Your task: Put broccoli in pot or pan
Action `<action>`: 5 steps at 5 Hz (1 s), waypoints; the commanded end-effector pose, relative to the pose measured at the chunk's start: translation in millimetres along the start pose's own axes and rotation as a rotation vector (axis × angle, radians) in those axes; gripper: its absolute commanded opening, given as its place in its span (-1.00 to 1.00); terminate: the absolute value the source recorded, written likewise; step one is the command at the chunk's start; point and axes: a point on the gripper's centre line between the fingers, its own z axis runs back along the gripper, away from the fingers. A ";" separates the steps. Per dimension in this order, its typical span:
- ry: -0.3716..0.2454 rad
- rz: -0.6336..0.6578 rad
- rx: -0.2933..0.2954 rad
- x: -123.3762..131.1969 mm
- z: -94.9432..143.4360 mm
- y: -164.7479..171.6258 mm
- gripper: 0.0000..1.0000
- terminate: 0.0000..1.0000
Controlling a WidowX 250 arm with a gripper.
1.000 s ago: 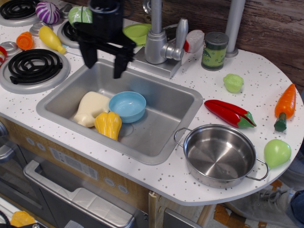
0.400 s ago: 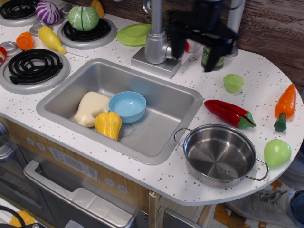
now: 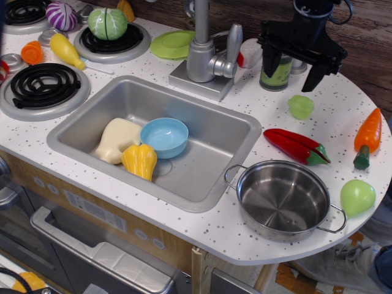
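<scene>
The broccoli [image 3: 301, 106], a small pale-green lumpy toy, lies on the white speckled counter right of the sink. The shiny steel pot [image 3: 283, 200] with two loop handles stands empty near the counter's front right edge. My black gripper [image 3: 290, 68] hangs open and empty above the counter, just behind and above the broccoli, in front of a green can [image 3: 277, 75]. It touches nothing.
A red pepper [image 3: 296, 146] lies between broccoli and pot. A carrot [image 3: 367, 138] and a smooth green fruit [image 3: 357, 196] sit at the right edge. The sink [image 3: 208, 165] holds a blue bowl [image 3: 164, 137], a yellow squash and a cream piece. The faucet [image 3: 203, 55] stands left of the gripper.
The gripper has swept from above the sink's left side rightwards past the faucet to above the broccoli. It stays open. No object has moved.
</scene>
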 end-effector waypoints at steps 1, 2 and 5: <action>-0.100 -0.020 -0.039 26.2 7.1 -5.7 1.00 -1.00; -0.103 -0.014 -0.061 25.3 -0.9 -5.6 1.00 -1.00; -0.104 0.002 -0.159 20.3 -37.8 -8.3 1.00 -1.00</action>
